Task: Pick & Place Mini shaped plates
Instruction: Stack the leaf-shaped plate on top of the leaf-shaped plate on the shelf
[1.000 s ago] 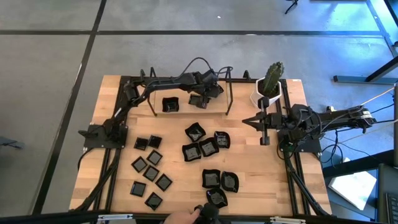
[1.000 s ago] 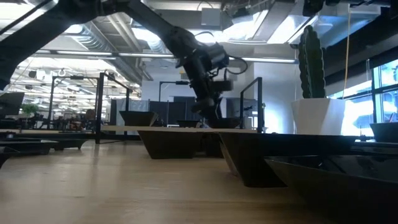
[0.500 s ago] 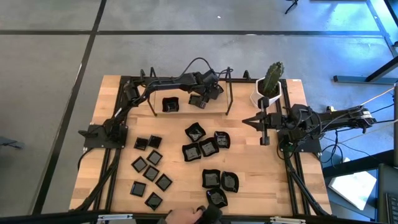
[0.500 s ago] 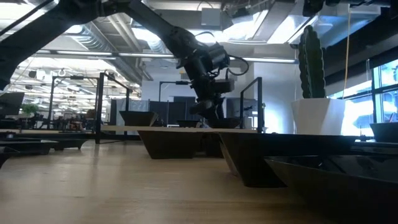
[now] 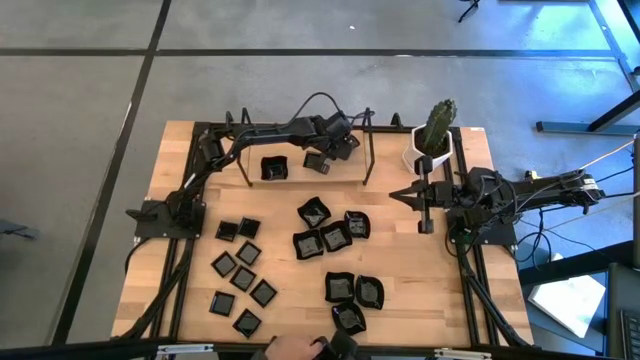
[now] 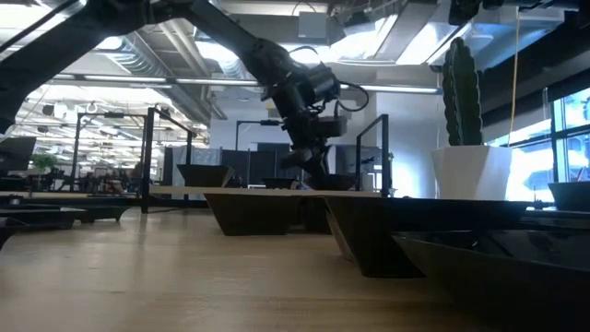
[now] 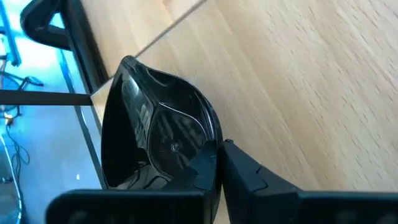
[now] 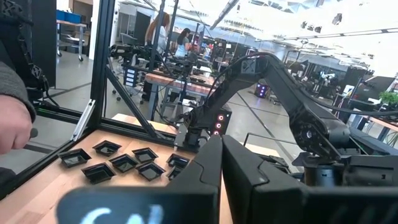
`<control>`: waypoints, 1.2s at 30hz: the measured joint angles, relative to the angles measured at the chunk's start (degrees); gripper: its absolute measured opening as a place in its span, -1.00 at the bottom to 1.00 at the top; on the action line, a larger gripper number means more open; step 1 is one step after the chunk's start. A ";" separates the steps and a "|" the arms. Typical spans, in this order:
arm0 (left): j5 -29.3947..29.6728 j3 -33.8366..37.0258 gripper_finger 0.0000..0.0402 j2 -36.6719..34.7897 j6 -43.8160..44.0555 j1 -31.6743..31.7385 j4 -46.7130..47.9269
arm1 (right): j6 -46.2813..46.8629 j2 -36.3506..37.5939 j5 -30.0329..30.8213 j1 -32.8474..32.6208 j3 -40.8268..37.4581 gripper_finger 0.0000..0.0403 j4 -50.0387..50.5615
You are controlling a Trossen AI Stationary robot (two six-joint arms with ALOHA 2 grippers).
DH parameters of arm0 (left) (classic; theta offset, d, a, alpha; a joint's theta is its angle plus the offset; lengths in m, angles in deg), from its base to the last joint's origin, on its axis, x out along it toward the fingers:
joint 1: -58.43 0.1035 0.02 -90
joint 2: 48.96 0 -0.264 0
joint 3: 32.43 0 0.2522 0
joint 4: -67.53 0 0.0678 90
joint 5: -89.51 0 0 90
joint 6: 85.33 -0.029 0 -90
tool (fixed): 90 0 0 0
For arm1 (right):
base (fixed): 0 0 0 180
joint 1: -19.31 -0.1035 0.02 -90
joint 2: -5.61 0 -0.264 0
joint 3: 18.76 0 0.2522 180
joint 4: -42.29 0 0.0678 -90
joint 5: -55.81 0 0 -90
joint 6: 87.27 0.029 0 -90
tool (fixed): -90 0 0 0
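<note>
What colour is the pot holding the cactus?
White pot; the low view shows it best.

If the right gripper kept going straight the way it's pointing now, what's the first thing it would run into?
Probably nothing close. The right gripper, shut and empty, points across the table toward the left arm's side. The black plates lie lower and off its line. Farther on stands the rack's post, though height and depth are unclear.

Glossy black mini shaped plates (image 5: 336, 236) lie scattered across the table, two at its far edge.
</note>
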 joint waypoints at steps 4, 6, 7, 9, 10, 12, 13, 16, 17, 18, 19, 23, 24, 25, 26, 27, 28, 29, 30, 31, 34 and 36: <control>0.16 -0.04 -0.96 -0.08 -2.80 -0.51 2.07 | 0.05 0.00 0.00 -0.01 0.00 -0.93 0.00; 0.27 -0.08 -0.96 -0.15 -3.93 -0.91 3.08 | 0.05 0.00 0.00 -0.01 0.00 -0.93 0.01; 0.26 -0.08 -0.97 -0.19 -4.25 -1.14 3.48 | 0.05 0.00 0.00 0.00 0.00 -0.93 0.02; 0.20 -0.12 -0.97 -0.19 -4.77 -1.63 4.05 | 0.05 0.00 0.00 0.01 0.00 -0.93 0.02; 0.00 -0.13 -0.96 -0.21 -5.14 -1.88 4.45 | 0.05 0.00 0.02 0.00 0.00 -0.93 0.02; -0.12 -0.15 -0.96 -0.26 -5.84 -2.53 5.08 | 0.05 0.00 0.01 -0.01 0.00 -0.93 0.03; -0.20 -0.15 -0.96 -0.26 -6.19 -2.96 5.39 | 0.05 0.00 0.02 -0.01 0.00 -0.93 0.03; -0.35 -0.19 -0.97 -0.28 -7.91 -4.29 6.44 | 0.05 0.00 0.02 -0.01 0.00 -0.93 0.04; -0.38 -0.17 -0.97 -0.30 -8.22 -4.66 6.64 | 0.05 0.00 0.02 0.01 0.00 -0.93 0.04; -0.38 -0.17 -0.97 -0.28 -8.30 -4.99 6.73 | 0.05 0.00 0.02 -0.01 0.00 -0.93 0.04; -0.40 -0.13 -0.97 -0.28 -8.31 -5.25 6.77 | 0.04 0.00 0.01 0.00 0.00 -0.93 0.04; -0.43 -0.13 -0.95 -0.21 -8.31 -6.21 7.42 | 0.04 0.00 0.02 0.00 0.00 -0.93 0.32; -0.49 -0.13 -0.96 -0.21 -8.33 -6.34 7.80 | 0.03 0.00 0.02 -0.01 0.00 -0.93 0.42; -0.64 -0.13 -0.96 -0.23 -8.31 -6.43 8.19 | 0.05 0.00 0.00 0.01 0.00 -0.93 0.44; -0.70 -0.15 -0.97 -0.24 -8.28 -6.43 8.52 | 0.05 0.00 0.00 -0.01 0.00 -0.93 0.44; -0.90 -0.15 -0.97 -0.23 -8.06 -6.43 8.85 | 0.04 0.00 0.01 -0.01 0.00 -0.93 0.42; -1.14 -0.15 -0.97 -0.21 -7.72 -6.39 9.23 | 0.03 0.00 0.02 -0.01 0.00 -0.93 0.44; -1.28 -0.13 -0.97 -0.19 -7.19 -6.39 9.60 | 0.03 0.00 0.02 0.01 0.00 -0.93 0.44; -1.29 -0.13 -0.96 -0.20 -6.74 -6.39 9.96 | 0.03 0.00 0.01 0.00 0.00 -0.93 0.44; -1.29 -0.13 -0.95 -0.21 -6.37 -6.39 10.42 | 0.03 0.00 0.02 0.01 0.00 -0.93 0.42; -1.27 -0.13 -0.95 -0.26 -5.53 -6.39 11.74 | 0.04 0.00 0.02 -0.01 0.00 -0.93 0.42; -1.27 -0.13 -0.96 -0.28 -5.43 -6.39 13.22 | 0.03 0.00 0.01 0.00 0.00 -0.93 0.42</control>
